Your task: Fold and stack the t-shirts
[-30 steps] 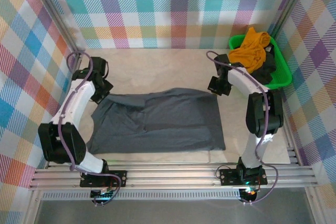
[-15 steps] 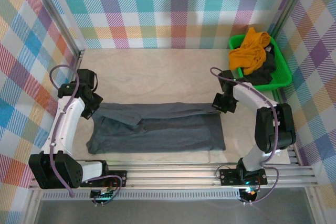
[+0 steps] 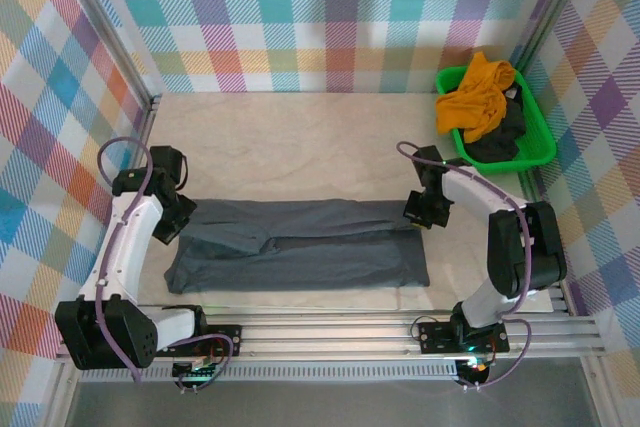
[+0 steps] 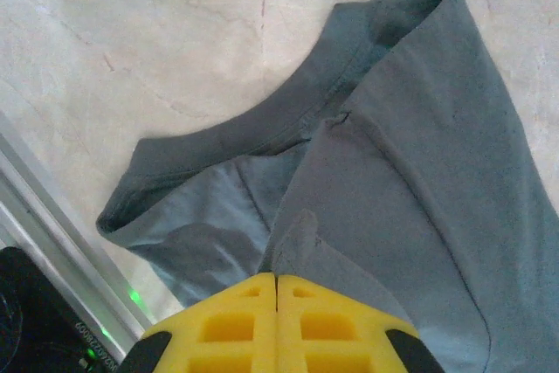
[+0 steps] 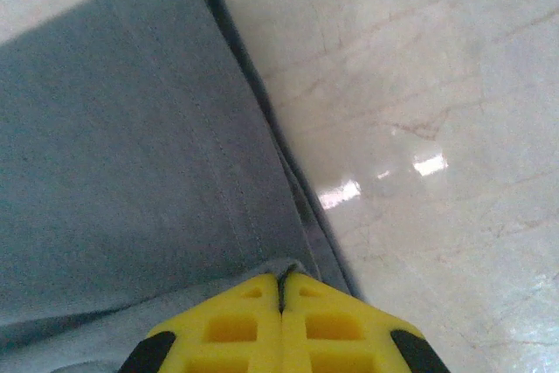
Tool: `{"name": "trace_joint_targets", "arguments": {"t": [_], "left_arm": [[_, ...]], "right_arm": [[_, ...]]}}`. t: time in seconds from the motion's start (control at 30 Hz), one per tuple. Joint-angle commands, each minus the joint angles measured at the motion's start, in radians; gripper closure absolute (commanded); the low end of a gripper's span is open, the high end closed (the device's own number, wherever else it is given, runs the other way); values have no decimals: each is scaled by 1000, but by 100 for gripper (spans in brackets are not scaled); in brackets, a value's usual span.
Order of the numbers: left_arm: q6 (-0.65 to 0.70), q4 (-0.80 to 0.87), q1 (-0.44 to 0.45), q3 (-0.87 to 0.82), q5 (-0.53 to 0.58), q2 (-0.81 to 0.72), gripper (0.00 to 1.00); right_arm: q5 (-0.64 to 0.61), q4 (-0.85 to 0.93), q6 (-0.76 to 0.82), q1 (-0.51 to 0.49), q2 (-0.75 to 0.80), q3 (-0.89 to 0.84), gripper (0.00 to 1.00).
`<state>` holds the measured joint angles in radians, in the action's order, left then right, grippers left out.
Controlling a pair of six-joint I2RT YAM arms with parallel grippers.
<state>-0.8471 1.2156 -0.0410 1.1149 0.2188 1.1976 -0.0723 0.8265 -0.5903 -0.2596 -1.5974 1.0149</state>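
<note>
Spreading across the near half of your pale surface (image 3: 300, 137), the slate-grey t-shirt (image 3: 300, 252) lies folded lengthwise into a long band, one layer doubled over the other. At the far right corner, the green basket (image 3: 545, 152) holds the mustard-orange t-shirt (image 3: 480, 92) heaped over the dark charcoal t-shirt (image 3: 505, 132). Your left fingers (image 4: 262, 303) are pressed together on a fold of grey cloth near the collar end, and your right fingers (image 5: 262, 303) are pinched on the hem edge at the band's other end
</note>
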Motion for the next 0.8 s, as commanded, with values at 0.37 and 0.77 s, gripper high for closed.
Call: {"name": "trace_joint_targets", "arguments": {"t": [0.37,0.77], "left_arm": [[-51,97,-14,-58,-1,-86,100],[-54,31,-14,-208,-47,-89,100]], "right_arm": [[-70,52,3,-11,27,-4,100],[-53,47,-48,-17,85,19,66]]}}
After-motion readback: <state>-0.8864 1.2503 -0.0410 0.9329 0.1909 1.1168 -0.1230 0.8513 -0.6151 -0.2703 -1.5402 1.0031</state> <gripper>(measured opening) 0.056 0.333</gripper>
